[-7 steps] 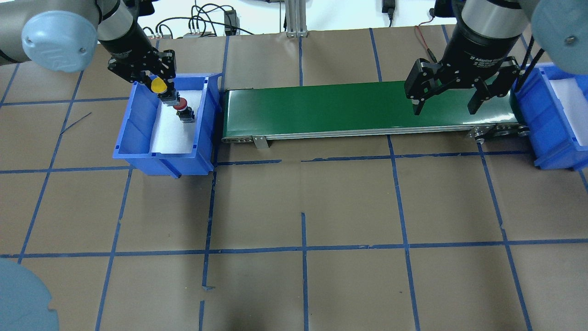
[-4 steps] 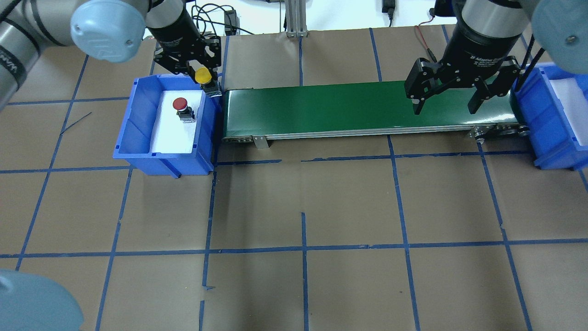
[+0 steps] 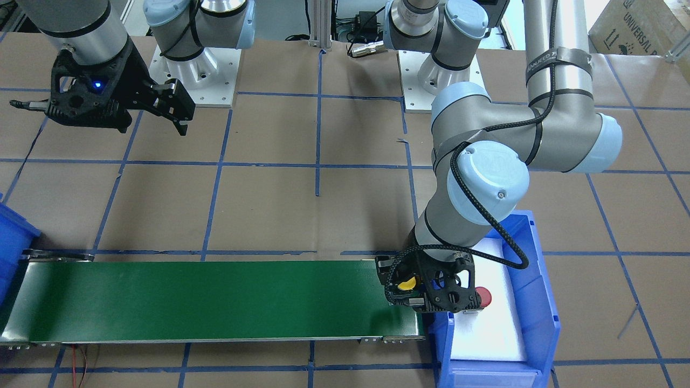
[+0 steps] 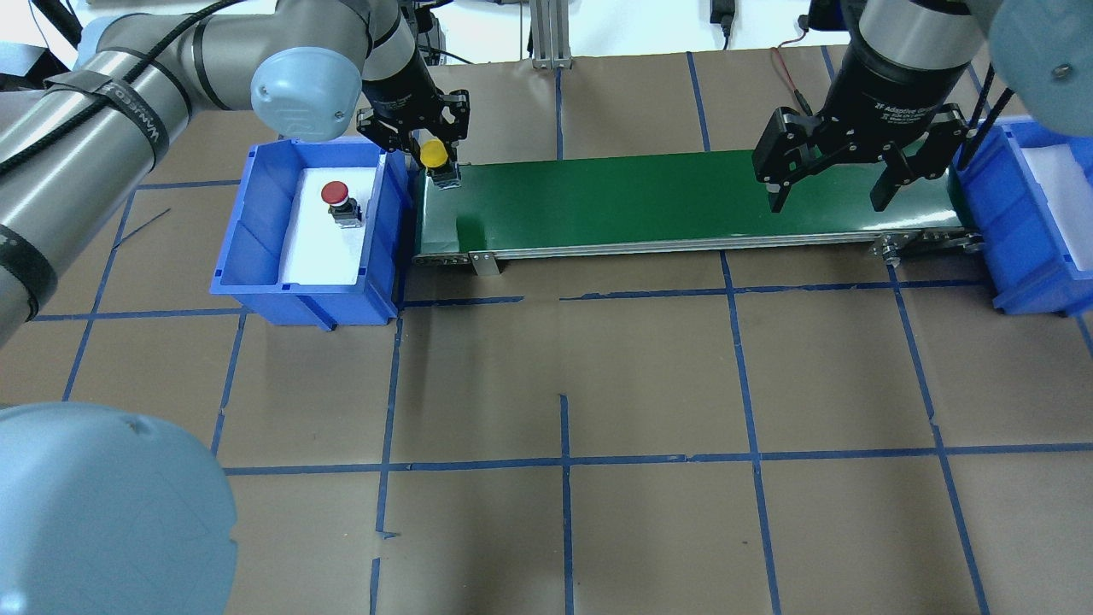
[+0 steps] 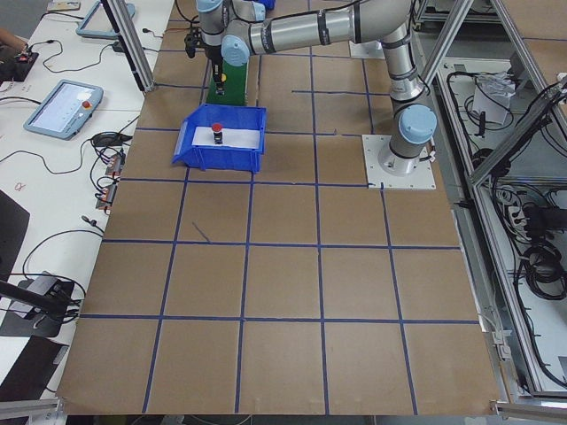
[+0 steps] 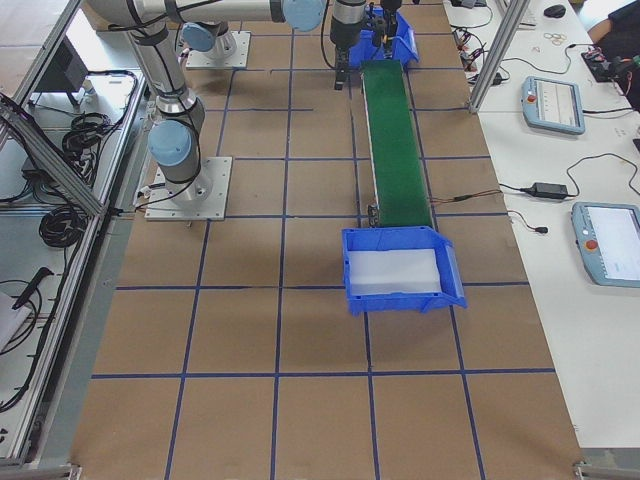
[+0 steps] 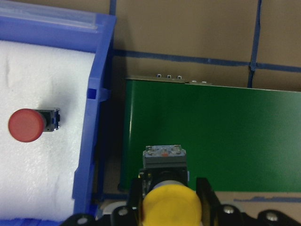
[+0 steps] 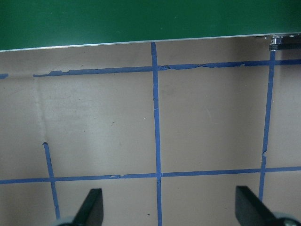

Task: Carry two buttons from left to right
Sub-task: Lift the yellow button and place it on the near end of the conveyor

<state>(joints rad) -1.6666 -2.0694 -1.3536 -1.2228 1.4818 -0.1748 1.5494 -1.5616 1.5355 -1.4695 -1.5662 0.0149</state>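
Note:
The yellow button (image 4: 434, 154) is clamped between the fingers of my left gripper (image 4: 432, 161), which holds it over the left end of the green conveyor belt (image 4: 683, 196). The wrist view shows its yellow cap (image 7: 170, 207) and grey body (image 7: 163, 157) above the belt (image 7: 225, 132). The red button (image 4: 335, 193) stands on white foam in the left blue bin (image 4: 256, 222); the left wrist view shows the red button (image 7: 27, 125) upright. My right gripper (image 4: 828, 203) hangs open and empty over the table in front of the belt.
A second blue bin (image 4: 1008, 222) with a white foam floor stands at the conveyor's right end. Brown paper with a blue tape grid (image 4: 564, 461) covers the table in front of the belt. Cables (image 4: 384, 34) lie along the far edge.
My left gripper carried the yellow button rightward from above the left bin, over the bin wall to the conveyor's left end. The red button and the right arm stayed put.

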